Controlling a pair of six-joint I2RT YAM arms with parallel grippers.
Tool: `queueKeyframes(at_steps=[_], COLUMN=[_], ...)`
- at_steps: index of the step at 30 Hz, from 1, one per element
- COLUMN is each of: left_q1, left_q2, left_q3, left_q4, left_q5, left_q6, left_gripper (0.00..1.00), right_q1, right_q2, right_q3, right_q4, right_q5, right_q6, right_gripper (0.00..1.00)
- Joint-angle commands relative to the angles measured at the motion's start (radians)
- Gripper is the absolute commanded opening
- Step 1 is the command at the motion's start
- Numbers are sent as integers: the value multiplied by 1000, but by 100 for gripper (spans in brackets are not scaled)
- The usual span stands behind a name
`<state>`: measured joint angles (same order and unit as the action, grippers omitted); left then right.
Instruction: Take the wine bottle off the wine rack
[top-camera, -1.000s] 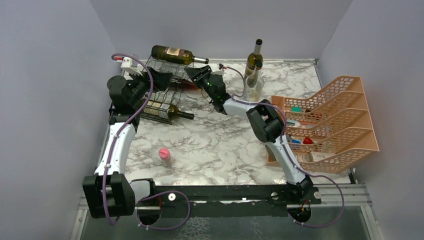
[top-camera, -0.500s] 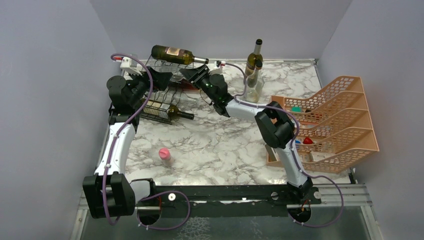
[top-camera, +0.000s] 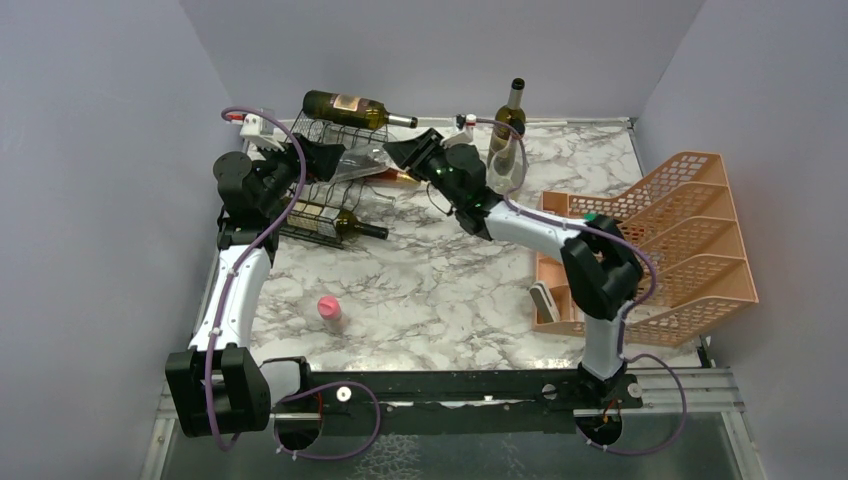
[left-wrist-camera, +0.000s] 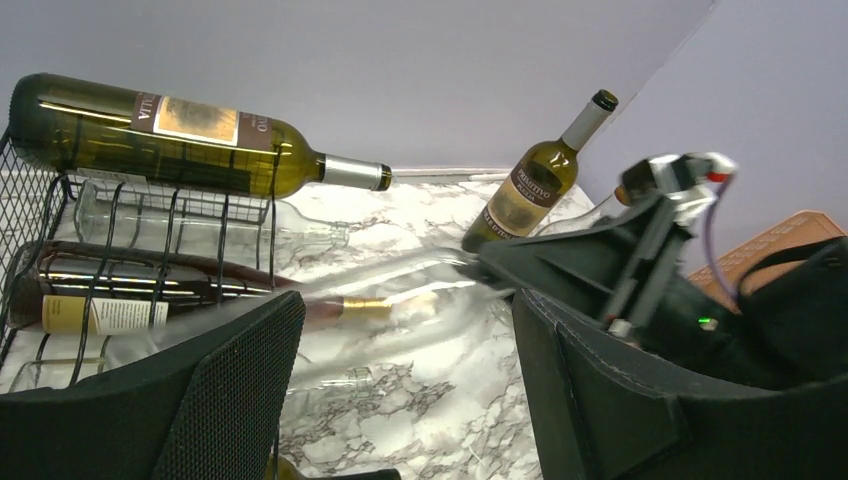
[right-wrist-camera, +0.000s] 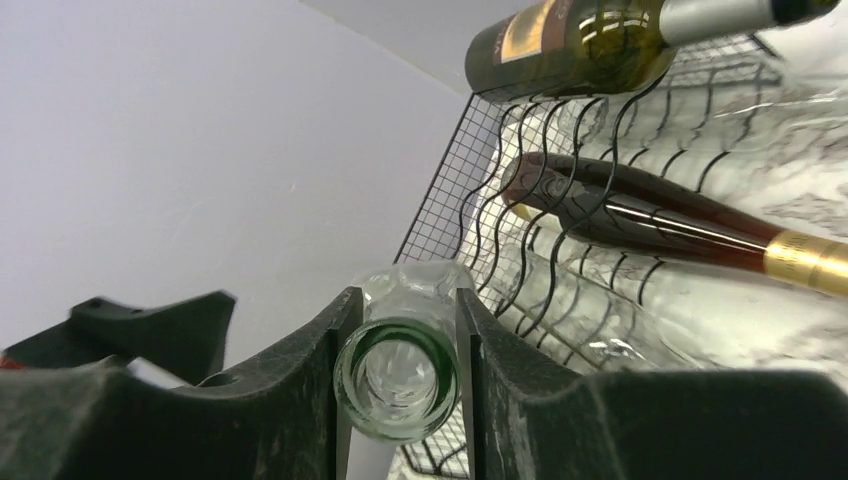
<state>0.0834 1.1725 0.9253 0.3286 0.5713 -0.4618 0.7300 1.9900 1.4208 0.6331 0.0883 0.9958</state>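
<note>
The black wire wine rack (top-camera: 322, 195) stands at the back left and also shows in the right wrist view (right-wrist-camera: 560, 230). My right gripper (top-camera: 408, 153) is shut on the neck of a clear glass bottle (top-camera: 360, 160), which lies tilted between the rack's front and the gripper. In the right wrist view both fingers (right-wrist-camera: 330, 340) clamp the neck just behind the bottle's mouth (right-wrist-camera: 397, 378). My left gripper (left-wrist-camera: 405, 310) is open and empty beside the rack, with the blurred clear bottle (left-wrist-camera: 400, 285) beyond its fingers. A green bottle (top-camera: 350, 106) lies on top of the rack.
A dark red bottle with gold foil (right-wrist-camera: 640, 215) and a labelled bottle (top-camera: 335, 220) lie in the rack. Two bottles (top-camera: 510, 120) stand at the back centre. A peach tiered organizer (top-camera: 680, 240) stands at the right. A small pink object (top-camera: 328, 308) sits on the marble table.
My right arm has swung right and back from the rack, drawing the clear bottle out with it. The left arm has not moved.
</note>
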Motion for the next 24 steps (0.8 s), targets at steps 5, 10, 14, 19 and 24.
queueKeyframes(at_steps=[5,10,14,19,24], left_q1=[6,7,7,7,5], left_q2=[-10,-5,-1,8,10], left_q3=[-9,-13,-12,-10,-10], left_q4=[32,32,32,32,35], left_q5=[-14,-18,-15,-11,-8], left_q6=[11,12,9,3,1], left_gripper=[81,81,81,81,81], right_q1=[-24,-65,-100,-125,-126], right_q2=[-415,-600,-712,-812,-782], right_q3=[-170,-310,-400,-447,-393], right_q4=[-204,-389,-485,-524,-566], right_q5=[-20,33,69,177,321], right_q6=[-116,-184,-306,-552,-801], right_gripper=[1,1,1,1,1])
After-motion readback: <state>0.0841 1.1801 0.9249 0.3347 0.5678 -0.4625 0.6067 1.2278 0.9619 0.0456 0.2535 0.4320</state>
